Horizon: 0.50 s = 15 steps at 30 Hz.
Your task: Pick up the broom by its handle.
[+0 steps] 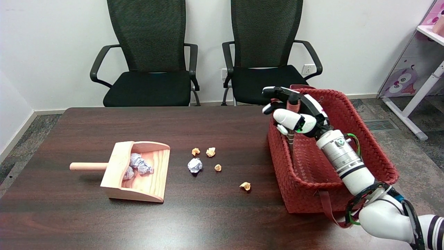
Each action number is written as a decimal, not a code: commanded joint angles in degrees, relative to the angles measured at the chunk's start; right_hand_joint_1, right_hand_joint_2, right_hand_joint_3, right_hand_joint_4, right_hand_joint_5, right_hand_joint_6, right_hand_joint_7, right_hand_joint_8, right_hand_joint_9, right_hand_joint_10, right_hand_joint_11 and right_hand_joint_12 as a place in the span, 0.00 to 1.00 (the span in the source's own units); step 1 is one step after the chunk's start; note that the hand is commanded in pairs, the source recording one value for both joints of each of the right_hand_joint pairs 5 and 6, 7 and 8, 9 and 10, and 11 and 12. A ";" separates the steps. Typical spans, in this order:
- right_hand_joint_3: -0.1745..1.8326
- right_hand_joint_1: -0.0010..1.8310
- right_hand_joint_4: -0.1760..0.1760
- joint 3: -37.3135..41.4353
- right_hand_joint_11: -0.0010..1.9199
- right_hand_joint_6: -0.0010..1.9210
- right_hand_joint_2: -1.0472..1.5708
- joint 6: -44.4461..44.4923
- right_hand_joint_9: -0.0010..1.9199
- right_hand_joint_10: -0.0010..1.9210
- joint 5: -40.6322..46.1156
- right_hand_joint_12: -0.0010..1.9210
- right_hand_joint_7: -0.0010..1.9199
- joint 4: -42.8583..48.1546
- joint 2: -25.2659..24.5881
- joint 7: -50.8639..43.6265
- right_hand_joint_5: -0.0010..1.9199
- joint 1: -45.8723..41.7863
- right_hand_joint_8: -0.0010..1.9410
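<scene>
Right now, my readout from nearest to farthest, clock directions taken from the table's centre:

Right arm: it enters at about 4 o'clock and runs up over the near rim of the red woven basket (pixel 347 180).

Table (pixel 215 215): dark wood; a wooden dustpan (pixel 138 173) sits at 9 o'clock with crumpled lilac paper inside, its handle pointing to 9.

Paper scraps: small orange balls and one lilac paper ball (pixel 195 165) lie near the centre, with one orange scrap (pixel 245 186) toward 5 o'clock.

Basket: it stands at 3 o'clock, on the table's right end.

Broom handle (pixel 290 137): a thin dark stick standing nearly upright inside the basket, against its left wall.

Right hand (pixel 295 113): my fingers are still open around the upper part of that stick, thumb side toward me; I judge it not yet gripped, though I cannot confirm every contact.

Progress: the reach looks done, the grasp not yet. I judge the lift is still ahead, since the stick's lower end is down inside the basket.

Hidden: the brush end is out of sight behind the basket wall, so I cannot tell how the broom rests. Its top shows between my thumb and fingers.

Beyond: two black office chairs (pixel 149 69) at 12 o'clock, against a white wall.
</scene>
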 commanded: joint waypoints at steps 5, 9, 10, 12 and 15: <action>0.49 0.50 0.00 -0.55 1.00 0.43 0.48 -0.87 0.77 0.77 0.04 1.00 0.43 0.56 -1.17 0.07 0.43 1.23 0.43; 0.52 0.49 0.50 -0.55 1.00 0.57 0.50 -0.87 0.85 0.85 -0.05 1.00 0.57 0.83 -1.89 -0.10 0.57 1.50 0.56; 0.52 0.48 0.51 -0.55 1.00 0.60 0.51 -0.87 0.86 0.86 -0.05 1.00 0.60 0.92 -1.89 -0.11 0.60 1.50 0.60; 0.53 0.47 0.54 -0.55 1.00 0.76 0.53 -0.87 0.91 0.91 -0.13 1.00 0.76 0.92 -1.89 -0.11 0.76 1.67 0.75; 0.55 0.47 0.97 -0.55 1.00 0.89 0.53 -0.87 0.93 0.93 -0.14 1.00 0.89 0.66 -1.89 -0.19 0.89 2.02 0.88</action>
